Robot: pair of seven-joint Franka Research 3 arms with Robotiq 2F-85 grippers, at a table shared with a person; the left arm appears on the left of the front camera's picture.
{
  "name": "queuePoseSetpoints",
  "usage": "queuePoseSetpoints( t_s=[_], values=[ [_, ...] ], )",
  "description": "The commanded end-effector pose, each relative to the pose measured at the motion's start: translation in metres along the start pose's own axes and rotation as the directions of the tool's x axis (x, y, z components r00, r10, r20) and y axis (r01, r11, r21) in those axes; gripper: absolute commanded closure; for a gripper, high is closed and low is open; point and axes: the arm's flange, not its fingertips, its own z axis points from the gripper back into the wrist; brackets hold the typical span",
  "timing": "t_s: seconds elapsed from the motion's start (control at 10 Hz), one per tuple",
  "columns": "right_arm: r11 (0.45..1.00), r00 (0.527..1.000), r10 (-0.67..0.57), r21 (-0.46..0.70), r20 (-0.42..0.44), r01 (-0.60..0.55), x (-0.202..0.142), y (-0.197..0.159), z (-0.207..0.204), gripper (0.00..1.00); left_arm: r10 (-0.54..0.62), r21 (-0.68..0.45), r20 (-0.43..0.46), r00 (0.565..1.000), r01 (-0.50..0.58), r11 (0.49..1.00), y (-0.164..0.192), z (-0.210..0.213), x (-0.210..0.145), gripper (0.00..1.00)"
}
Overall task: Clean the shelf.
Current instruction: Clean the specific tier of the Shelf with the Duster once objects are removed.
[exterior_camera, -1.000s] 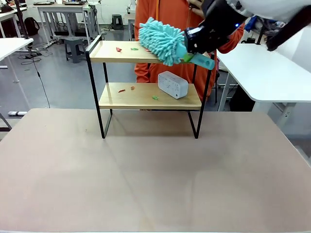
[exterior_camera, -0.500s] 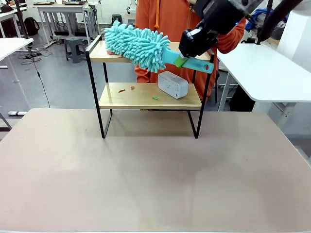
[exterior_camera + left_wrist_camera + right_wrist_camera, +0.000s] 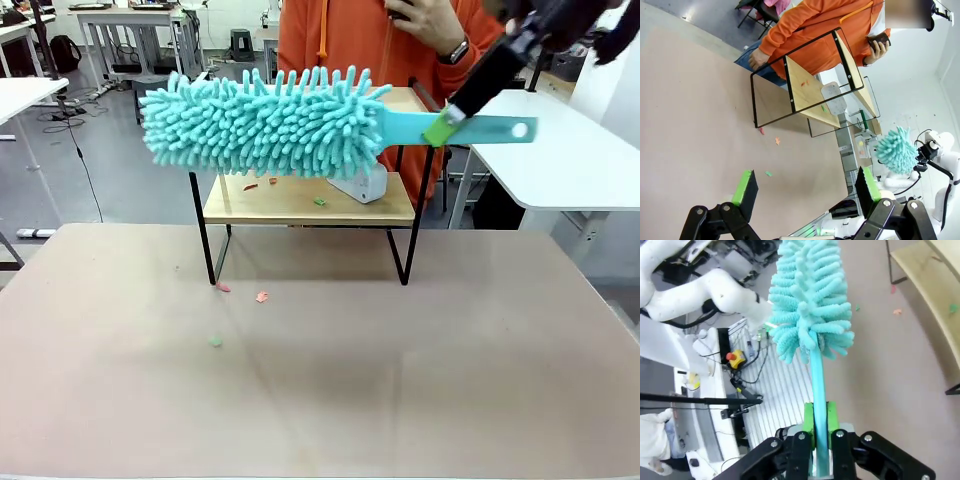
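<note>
Front: level, facing shelf (image 3: 300,200). Left wrist: high, same shelf tilted. Right wrist: downward.

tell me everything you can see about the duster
The duster has a fluffy turquoise head of soft chenille-like strands on a flat plastic handle of the same colour, with a hanging hole at its end. It lies roughly level in the air, head toward the robot's left, hiding most of the top tier of the shelf. The right gripper has its jaws shut on the handle. Whether the head touches the shelf is unclear.
</note>
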Motion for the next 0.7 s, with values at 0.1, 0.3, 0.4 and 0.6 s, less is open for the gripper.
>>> queuePoseSetpoints(
  t_s=[0.1, 0.3, 0.4, 0.6],
  values=[
    [0.997, 0.997, -0.057, 0.050, 0.045, 0.054, -0.009, -0.018, -0.003, 0.88, -0.016, -0.017, 0.015, 1.000, 0.016, 1.000, 0.000, -0.003, 0.000, 0.00],
    [0.990, 0.978, -0.123, 0.082, 0.169, 0.111, -0.032, -0.018, 0.015, 0.88, -0.016, -0.017, 0.015, 1.000, 0.016, 1.000, 0.000, -0.003, 0.000, 0.00],
    [0.985, 0.945, -0.166, 0.084, 0.281, 0.148, -0.062, -0.011, 0.041, 0.88, -0.016, -0.017, 0.015, 1.000, 0.016, 1.000, 0.000, -0.003, 0.000, 0.00],
    [0.938, 0.817, -0.313, 0.024, 0.484, 0.345, -0.152, 0.009, 0.093, 0.88, -0.016, -0.017, 0.015, 1.000, 0.016, 1.000, 0.000, -0.003, 0.000, 0.00]
  ],
)
